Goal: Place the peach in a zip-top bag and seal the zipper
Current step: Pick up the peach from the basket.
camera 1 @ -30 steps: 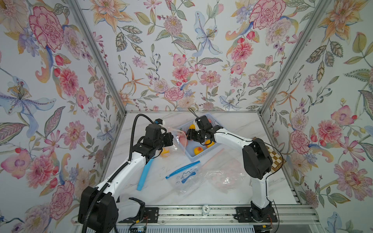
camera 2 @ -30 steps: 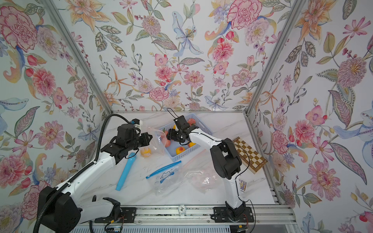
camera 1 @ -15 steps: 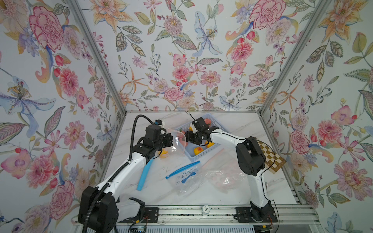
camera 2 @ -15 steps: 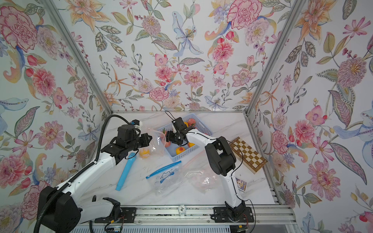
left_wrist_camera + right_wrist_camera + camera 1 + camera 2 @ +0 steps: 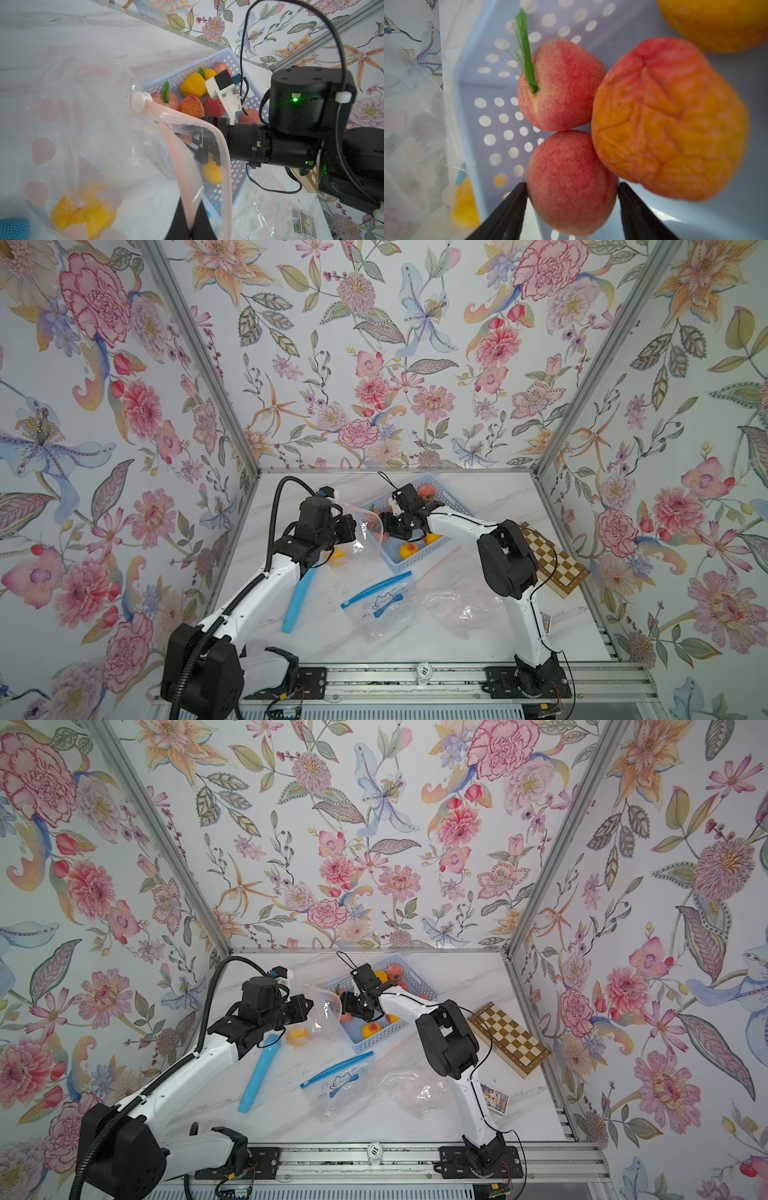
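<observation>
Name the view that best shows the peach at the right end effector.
Right wrist: the peach fills the frame between the fingers. Left wrist glimpses it through the bag; top views barely show it.

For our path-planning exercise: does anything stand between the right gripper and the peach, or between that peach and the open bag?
Nothing separates the right gripper from the peach: its open fingers straddle it. Toward the bag, pinched open by the left gripper, stands the basket wall. A leafed peach lies against the one between the fingers.
</observation>
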